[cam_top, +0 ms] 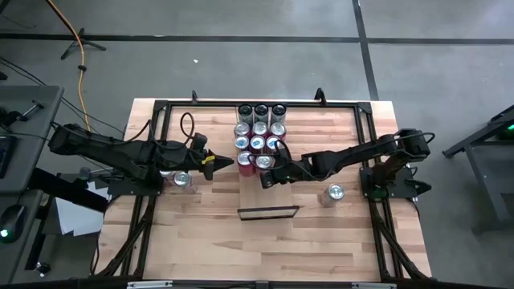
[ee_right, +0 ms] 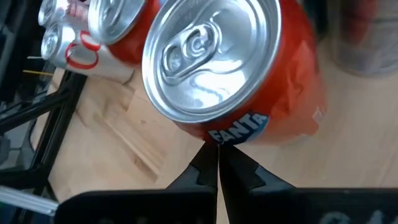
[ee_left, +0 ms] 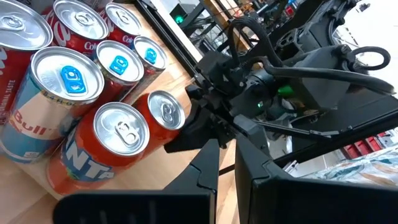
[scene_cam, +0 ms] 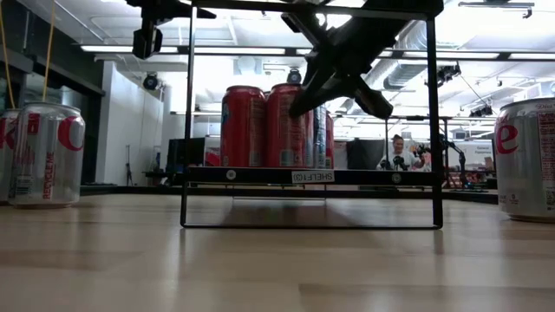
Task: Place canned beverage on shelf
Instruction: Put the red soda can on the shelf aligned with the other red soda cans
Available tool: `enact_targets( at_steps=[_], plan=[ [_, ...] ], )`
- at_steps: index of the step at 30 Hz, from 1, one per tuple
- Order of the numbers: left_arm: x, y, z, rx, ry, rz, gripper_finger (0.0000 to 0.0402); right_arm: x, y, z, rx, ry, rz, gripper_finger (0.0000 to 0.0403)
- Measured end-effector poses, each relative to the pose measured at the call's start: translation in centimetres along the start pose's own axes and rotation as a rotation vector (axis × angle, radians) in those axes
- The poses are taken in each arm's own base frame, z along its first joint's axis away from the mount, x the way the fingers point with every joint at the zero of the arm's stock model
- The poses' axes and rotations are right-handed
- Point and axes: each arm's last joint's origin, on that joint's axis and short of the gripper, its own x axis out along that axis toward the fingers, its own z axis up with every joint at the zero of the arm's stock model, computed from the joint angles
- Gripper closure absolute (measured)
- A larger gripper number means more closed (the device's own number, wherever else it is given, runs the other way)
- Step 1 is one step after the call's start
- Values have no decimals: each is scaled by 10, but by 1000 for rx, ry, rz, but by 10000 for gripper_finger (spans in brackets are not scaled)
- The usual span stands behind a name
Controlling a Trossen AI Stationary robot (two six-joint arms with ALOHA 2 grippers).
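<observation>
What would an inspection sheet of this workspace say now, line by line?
Surface: striped wooden tabletop, bare at the front.
Job's things: shelf carries a cluster of upright cans; an orange Fanta can stands at the cluster's near end.
Clutter: three silver cans off the shelf, two on the left, one on the right.
Grippers: left pincer shut, beside the cluster; right pincer shut, at the Fanta can, holding nothing.
Cables: orange cable on the floor.
Surroundings: a person far behind the table.
</observation>
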Motion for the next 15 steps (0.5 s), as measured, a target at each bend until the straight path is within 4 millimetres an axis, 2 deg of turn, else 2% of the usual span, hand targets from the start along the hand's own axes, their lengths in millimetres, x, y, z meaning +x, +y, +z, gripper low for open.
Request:
enact_targets(
  at_steps=[12, 15],
  plan=[
    [0, 0, 0, 1, 2, 2, 401, 1, -3, 6, -8, -14, -16, 403],
    [0, 0, 0, 1, 2, 2, 401, -4, -1, 6, -43, 19, 12, 403]
  ],
)
